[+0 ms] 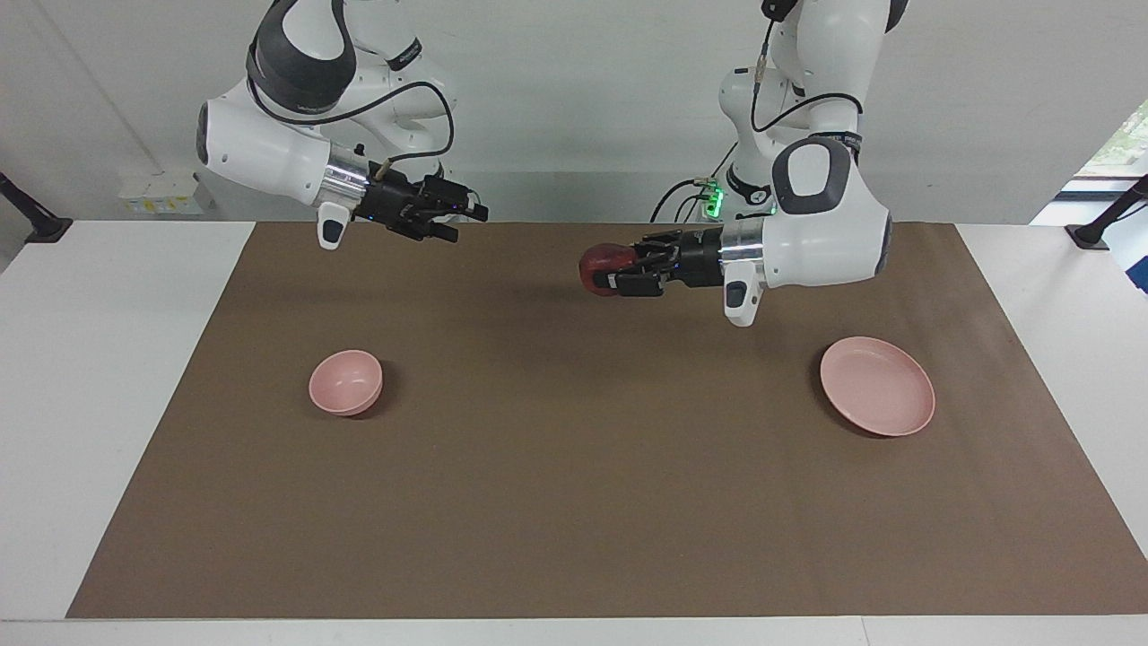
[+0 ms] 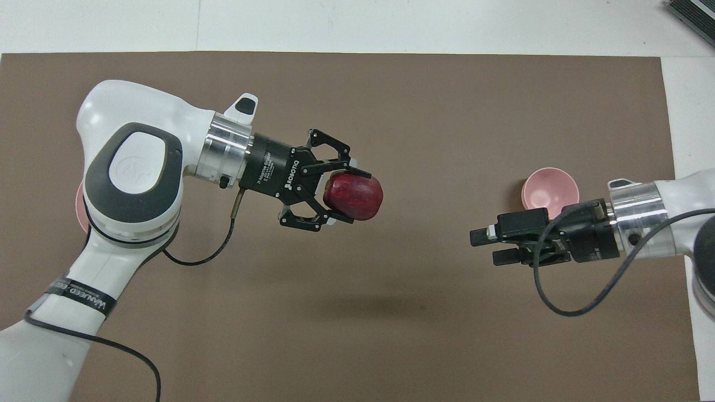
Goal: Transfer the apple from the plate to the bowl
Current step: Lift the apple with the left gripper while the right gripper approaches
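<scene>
Left gripper is clamped on the one apple, holding it in the air over the brown mat, between the one plate and the one bowl. Right gripper, fingers apart and holding nothing, hangs over the mat, toward the bowl's end. Which way the apple's stem points cannot be told; it sticks out sideways past the fingertips toward the right gripper.

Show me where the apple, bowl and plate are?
apple (image 1: 599,266), facing view, its rounded red side.
bowl (image 1: 345,381), facing view, its pink inside.
plate (image 1: 877,386), facing view, its flat middle.
</scene>
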